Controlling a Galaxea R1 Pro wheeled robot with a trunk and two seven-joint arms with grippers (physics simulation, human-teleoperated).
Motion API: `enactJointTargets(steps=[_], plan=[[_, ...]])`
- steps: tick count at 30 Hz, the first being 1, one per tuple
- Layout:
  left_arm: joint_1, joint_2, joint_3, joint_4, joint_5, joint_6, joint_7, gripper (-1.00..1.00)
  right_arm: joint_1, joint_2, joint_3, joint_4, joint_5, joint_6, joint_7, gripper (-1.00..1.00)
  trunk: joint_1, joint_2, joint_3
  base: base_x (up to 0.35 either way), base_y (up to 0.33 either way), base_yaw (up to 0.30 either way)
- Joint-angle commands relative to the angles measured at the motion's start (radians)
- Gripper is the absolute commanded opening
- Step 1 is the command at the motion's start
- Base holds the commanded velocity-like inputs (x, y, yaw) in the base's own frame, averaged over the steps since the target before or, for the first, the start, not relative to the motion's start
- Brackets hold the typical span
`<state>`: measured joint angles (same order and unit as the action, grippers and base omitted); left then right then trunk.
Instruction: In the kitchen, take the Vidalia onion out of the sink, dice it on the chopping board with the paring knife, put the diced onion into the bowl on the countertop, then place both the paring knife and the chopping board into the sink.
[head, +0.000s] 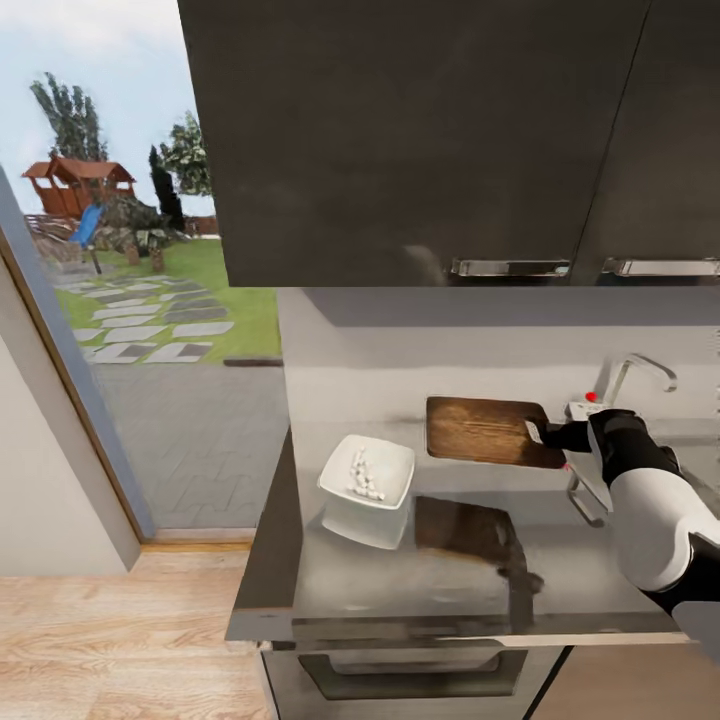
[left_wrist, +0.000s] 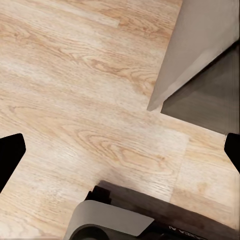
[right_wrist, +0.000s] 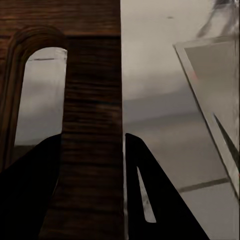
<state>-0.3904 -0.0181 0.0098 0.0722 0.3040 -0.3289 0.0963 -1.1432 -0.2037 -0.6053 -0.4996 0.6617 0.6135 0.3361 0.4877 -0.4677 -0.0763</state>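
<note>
Dark wall cabinets overhead w/ 2 chrome handles; wood floor; garden playhouse outside.

right arm reaching forward, right pincer clamped (board's handle end), left pincer spread, pointing down

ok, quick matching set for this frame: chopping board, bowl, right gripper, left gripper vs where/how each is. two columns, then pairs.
1 chopping board
2 bowl
3 right gripper
4 left gripper

A open, over the wooden floor
B lifted above the countertop, gripped at its handle end
C holds white onion pieces
D shut on the board's edge by the slot

Pairs: 1-B, 2-C, 3-D, 4-A
</note>
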Motion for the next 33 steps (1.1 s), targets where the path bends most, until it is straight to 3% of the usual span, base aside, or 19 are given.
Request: enactJointTargets(steps=[1,16,33], plan=[[-0.002,0.000,0.001,0.004,0.001,-0.007,0.002,1.00,-0.001,0.001,-0.006,0.000,0.007,0.002,0.003,-1.00,0.001,-0.002,-0.002,0.043,-0.294,0.000],[-0.002,0.000,0.000,0.004,0.001,-0.007,0.003,1.00,-0.001,0.001,-0.007,0.003,0.007,0.002,-0.006,-1.00,0.001,-0.002,-0.002,-0.015,-0.321,0.000],[-0.002,0.000,0.001,0.004,0.001,-0.007,0.003,1.00,-0.001,0.001,-0.007,0.003,0.008,0.002,-0.008,-1.00,0.001,-0.002,-0.002,-0.162,-0.302,0.000]])
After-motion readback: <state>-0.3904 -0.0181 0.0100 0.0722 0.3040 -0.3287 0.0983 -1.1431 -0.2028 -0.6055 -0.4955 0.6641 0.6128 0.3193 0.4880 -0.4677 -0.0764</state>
